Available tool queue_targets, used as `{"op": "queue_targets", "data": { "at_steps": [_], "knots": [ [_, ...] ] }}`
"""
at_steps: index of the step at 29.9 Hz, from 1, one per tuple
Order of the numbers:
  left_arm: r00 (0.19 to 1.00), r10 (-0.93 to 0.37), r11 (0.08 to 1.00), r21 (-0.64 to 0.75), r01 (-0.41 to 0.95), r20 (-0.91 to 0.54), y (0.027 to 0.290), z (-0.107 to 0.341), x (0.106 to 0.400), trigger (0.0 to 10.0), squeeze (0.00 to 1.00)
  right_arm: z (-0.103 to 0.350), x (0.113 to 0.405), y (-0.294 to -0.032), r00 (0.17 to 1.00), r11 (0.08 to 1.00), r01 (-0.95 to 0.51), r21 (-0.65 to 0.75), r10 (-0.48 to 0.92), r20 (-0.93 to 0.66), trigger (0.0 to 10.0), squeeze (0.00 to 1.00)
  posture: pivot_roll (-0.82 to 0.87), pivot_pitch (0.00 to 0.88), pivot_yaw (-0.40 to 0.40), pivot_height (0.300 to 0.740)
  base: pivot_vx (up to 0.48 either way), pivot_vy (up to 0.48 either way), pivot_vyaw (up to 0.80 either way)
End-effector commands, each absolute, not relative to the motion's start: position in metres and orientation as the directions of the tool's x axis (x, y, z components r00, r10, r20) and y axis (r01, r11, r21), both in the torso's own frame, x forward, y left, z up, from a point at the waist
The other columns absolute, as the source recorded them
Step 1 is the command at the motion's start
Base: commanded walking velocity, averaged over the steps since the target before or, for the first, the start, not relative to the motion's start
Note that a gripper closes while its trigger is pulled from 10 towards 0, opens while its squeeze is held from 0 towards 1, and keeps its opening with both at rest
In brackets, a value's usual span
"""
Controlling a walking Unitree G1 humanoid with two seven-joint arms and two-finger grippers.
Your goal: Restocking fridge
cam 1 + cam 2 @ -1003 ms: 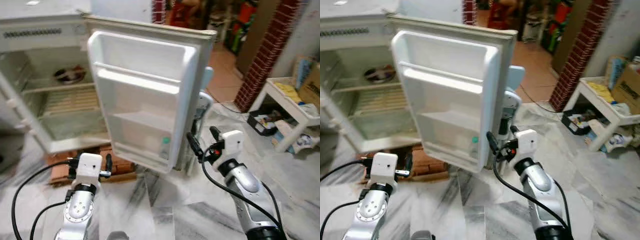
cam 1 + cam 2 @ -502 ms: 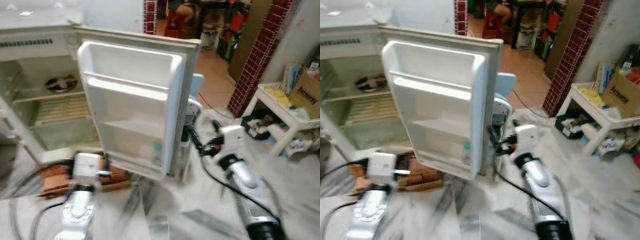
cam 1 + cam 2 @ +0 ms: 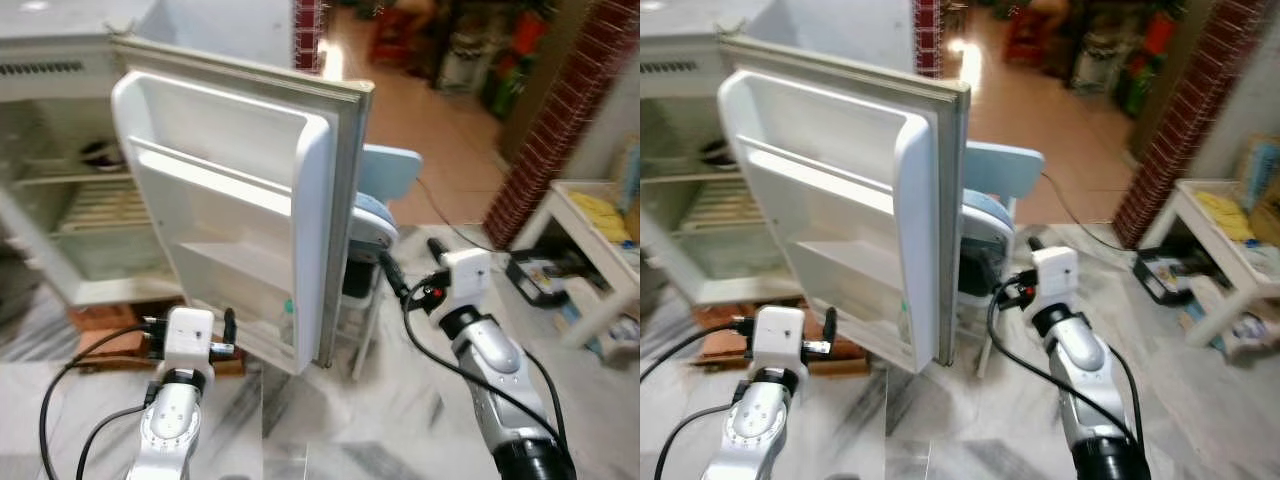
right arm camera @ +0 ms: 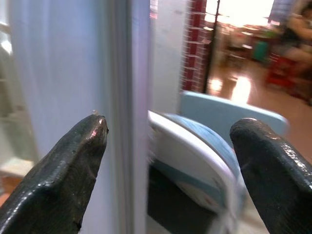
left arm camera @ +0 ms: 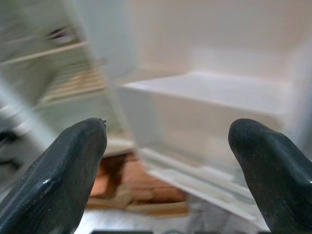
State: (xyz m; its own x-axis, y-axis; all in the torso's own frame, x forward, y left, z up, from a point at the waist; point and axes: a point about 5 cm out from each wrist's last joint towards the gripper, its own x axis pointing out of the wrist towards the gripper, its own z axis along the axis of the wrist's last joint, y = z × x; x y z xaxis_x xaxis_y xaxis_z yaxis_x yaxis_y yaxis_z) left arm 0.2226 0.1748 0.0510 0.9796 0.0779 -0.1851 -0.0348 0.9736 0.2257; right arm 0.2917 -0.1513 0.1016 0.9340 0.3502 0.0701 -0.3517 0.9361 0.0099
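Observation:
The white fridge (image 3: 60, 250) stands open at the left, with a dark bowl (image 3: 100, 153) on an inner shelf. Its door (image 3: 230, 190) swings out toward me, and a small green-capped item (image 3: 287, 318) sits in its lowest rack. My left gripper (image 3: 190, 318) is open and low in front of the door's bottom rack, holding nothing; the left wrist view looks between the fingertips (image 5: 68, 161) at the door shelves (image 5: 209, 92). My right gripper (image 3: 412, 260) is open just past the door's outer edge (image 4: 122, 112), facing a blue chair (image 4: 214, 122).
The blue chair (image 3: 385, 170) stands right behind the open door. Red bricks (image 3: 100, 320) prop the fridge off the marble floor. A white low table (image 3: 590, 230) with boxes, a black crate (image 3: 540, 275) and a brick pillar (image 3: 560, 110) lie to the right.
The whole picture has shifted, so the camera moved; the door now looks more edge-on and the blue chair shows behind it. Both grippers stay open and empty.

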Motion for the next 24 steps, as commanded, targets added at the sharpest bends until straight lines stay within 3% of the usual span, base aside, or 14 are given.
{"op": "queue_targets", "data": {
  "at_steps": [1, 8, 16, 21, 24],
  "knots": [
    [0.968, 0.111, 0.972, 0.228, -0.059, -0.223, 0.182, 0.045, 0.216, 10.0, 0.00, 0.102, 0.293, -0.140, 0.919, 0.921, -0.390, 0.012, 0.388, 0.074, 10.0, 0.00, 0.13, 0.000, -0.036, 0.740, 0.000, 0.000, 0.76],
    [0.952, 0.111, 0.970, 0.238, -0.042, -0.285, 0.180, 0.035, 0.207, 10.0, 0.00, 0.109, 0.316, -0.121, 0.918, 0.919, -0.394, 0.013, 0.393, 0.047, 10.0, 0.00, 0.15, 0.000, -0.041, 0.740, 0.000, 0.000, 0.75],
    [0.950, 0.131, 0.967, 0.248, -0.060, -0.282, 0.186, 0.037, 0.210, 10.0, 0.00, 0.112, 0.342, -0.098, 0.941, 0.942, -0.335, -0.002, 0.334, -0.048, 10.0, 0.00, 0.18, 0.000, -0.050, 0.740, 0.000, 0.000, 0.00],
    [0.947, 0.141, 0.965, 0.253, -0.066, -0.290, 0.188, 0.037, 0.210, 10.0, 0.00, 0.117, 0.357, -0.087, 0.961, 0.965, -0.243, 0.097, 0.253, -0.115, 10.0, 0.00, 0.18, 0.000, -0.051, 0.740, 0.000, 0.000, 0.00],
    [0.947, 0.129, 0.966, 0.252, -0.053, -0.293, 0.185, 0.036, 0.211, 10.0, 0.00, 0.125, 0.360, -0.070, 0.949, 0.937, -0.277, 0.213, 0.302, -0.095, 10.0, 0.00, 0.18, 0.000, -0.050, 0.740, 0.000, 0.000, 0.00]
  ]
}}
